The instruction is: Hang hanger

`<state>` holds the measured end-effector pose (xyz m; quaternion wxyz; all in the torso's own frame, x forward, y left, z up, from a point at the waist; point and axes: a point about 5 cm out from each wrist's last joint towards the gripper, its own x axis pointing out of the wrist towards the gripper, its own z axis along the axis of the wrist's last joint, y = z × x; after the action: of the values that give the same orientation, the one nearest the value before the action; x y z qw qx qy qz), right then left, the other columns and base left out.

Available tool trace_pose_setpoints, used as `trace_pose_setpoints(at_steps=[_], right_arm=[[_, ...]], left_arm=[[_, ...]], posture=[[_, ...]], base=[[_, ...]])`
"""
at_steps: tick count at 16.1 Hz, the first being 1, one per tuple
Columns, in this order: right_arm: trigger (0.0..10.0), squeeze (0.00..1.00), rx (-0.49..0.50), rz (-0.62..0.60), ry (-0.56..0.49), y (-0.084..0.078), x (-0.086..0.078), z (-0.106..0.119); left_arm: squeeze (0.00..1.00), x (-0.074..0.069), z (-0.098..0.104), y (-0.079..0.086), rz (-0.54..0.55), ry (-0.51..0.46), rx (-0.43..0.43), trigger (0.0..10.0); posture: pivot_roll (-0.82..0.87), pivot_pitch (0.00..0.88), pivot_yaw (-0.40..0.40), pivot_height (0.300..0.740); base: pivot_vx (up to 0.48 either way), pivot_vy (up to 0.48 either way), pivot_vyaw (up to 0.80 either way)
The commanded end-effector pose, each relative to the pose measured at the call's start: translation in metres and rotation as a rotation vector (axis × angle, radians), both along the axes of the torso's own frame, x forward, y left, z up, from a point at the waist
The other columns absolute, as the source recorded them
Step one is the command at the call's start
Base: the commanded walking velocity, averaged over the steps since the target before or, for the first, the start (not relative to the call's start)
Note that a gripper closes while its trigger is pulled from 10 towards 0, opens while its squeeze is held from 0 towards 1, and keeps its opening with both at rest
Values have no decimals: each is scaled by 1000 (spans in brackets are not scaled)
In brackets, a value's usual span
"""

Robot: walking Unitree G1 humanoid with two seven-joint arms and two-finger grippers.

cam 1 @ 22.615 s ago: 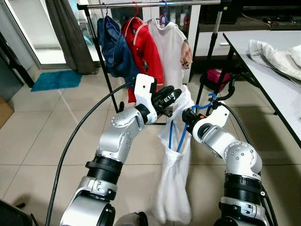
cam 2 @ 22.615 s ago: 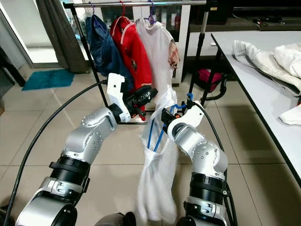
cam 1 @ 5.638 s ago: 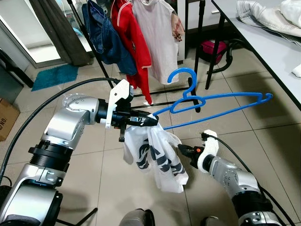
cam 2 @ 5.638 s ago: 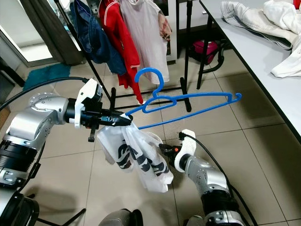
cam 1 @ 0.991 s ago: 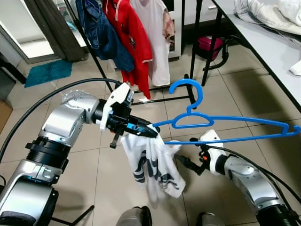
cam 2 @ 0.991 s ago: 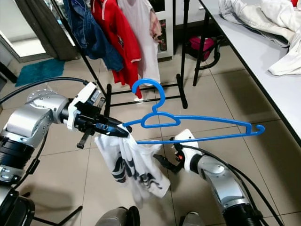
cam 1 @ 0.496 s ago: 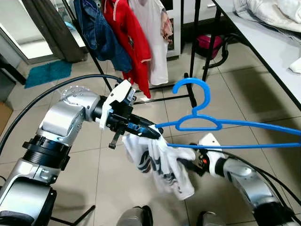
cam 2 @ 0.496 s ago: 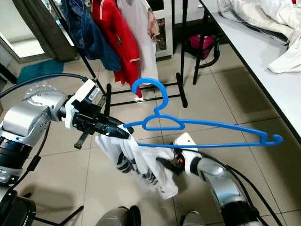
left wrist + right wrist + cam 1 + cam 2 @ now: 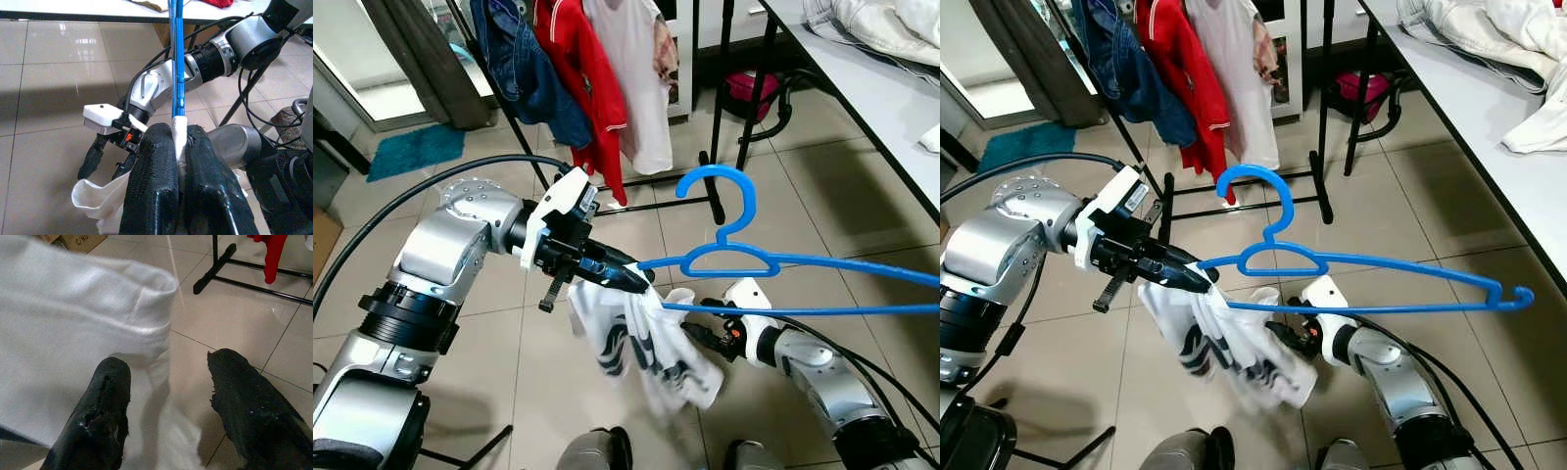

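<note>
Left hand (image 9: 641, 277) clamped on blue hanger (image 9: 773, 262) and white shirt (image 9: 646, 343) — below clothes rack (image 9: 724, 127). Right hand (image 9: 166, 416) spread wide — just beside the shirt.

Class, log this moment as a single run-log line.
left gripper: shut on hanger and shirt | right gripper: open, at shirt | rack: ahead

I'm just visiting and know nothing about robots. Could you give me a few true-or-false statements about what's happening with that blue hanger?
1. The left tool is shut on the hanger and the shirt. True.
2. The right tool grips the hanger's hook. False: its fingers are open, low beside the shirt.
3. The hanger already hangs on the rack. False: it is held out over the floor.
4. A red garment hangs on the rack. True.
</note>
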<state>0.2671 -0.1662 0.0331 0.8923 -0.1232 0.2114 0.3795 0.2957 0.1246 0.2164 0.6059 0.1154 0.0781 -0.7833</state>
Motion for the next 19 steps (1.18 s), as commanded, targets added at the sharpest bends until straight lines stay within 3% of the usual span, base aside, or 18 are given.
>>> trace_pose_setpoints(at_steps=[1,13,19], right_arm=[[0,0,31,4,-14,4,1,2],[0,0,70,28,-9,8,-1,2],[0,0,81,-6,-15,2,-2,3]], left_arm=[[0,-2,4,3,-3,-14,5,0],[0,0,2,6,13,-17,16,0],[0,2,-1,12,72,-22,-3,0]], posture=[[95,162,210,740],[97,155,216,740],[62,107,208,740]], base=[[0,0,0],[0,0,0],[0,0,0]])
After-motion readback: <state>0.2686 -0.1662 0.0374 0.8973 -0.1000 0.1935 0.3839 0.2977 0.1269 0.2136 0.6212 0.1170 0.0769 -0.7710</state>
